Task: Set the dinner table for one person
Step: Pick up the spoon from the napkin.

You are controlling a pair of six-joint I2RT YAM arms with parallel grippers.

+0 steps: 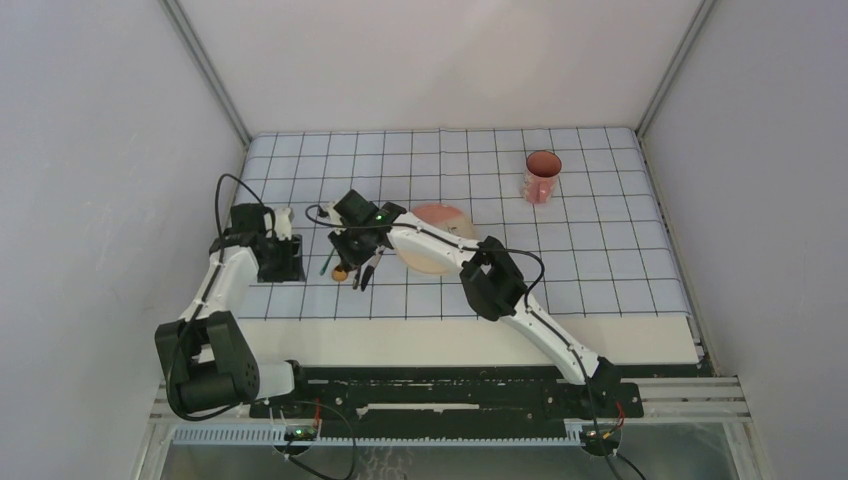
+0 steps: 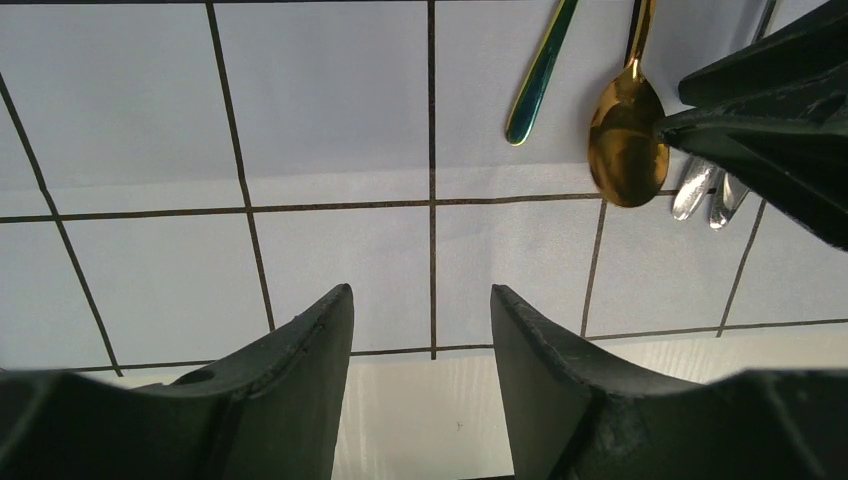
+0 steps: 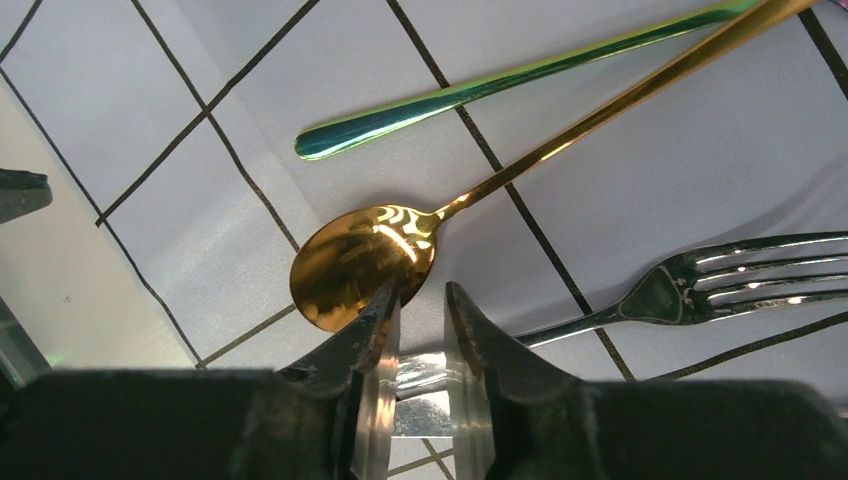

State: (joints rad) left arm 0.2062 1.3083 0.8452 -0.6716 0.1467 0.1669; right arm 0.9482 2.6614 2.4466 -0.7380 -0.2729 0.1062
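dinner table [image 1: 500, 340]: cream top, bare only along the near edge. pale-blue gridded cloth [image 1: 600, 230] covers the rest. on the cloth: pink plate [image 1: 440, 215] mid, cup [image 1: 541, 177] far right, gold spoon [image 3: 365, 262], fork [image 3: 720, 285] and green handle [image 3: 480, 92] side by side at left

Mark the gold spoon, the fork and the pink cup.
gold spoon [image 3: 360, 265]: right wrist view, on the bowl.
fork [image 3: 662, 295]: right wrist view, at the base of the tines.
pink cup [image 1: 541, 177]: top view, on the side wall.
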